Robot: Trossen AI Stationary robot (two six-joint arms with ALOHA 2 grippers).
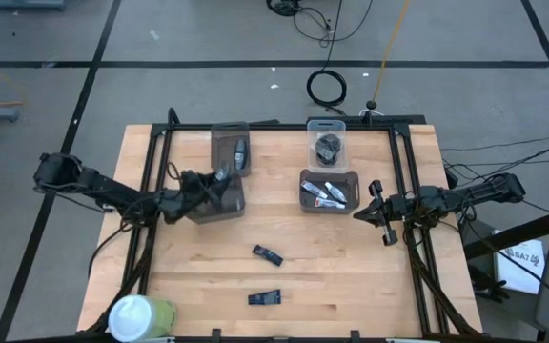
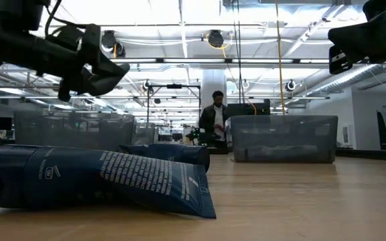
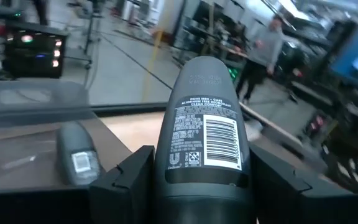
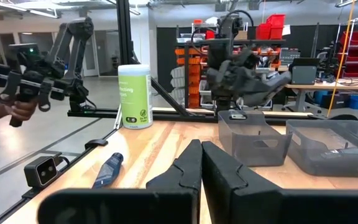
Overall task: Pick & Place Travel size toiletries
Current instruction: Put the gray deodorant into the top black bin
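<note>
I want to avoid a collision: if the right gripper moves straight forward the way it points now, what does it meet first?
Probably the grey bin beneath the left gripper. The shut right gripper points that way over bare table; depth is uncertain.

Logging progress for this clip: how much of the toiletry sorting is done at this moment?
Partly done. Items already lie in the grey bins: tubes in the right one, one deodorant in the far-left one, dark lumps in the clear bin. In hand: the left pincer holds a dark grey deodorant stick over the near-left bin. Left: two dark tubes on the table. The right pincer waits shut.
</note>
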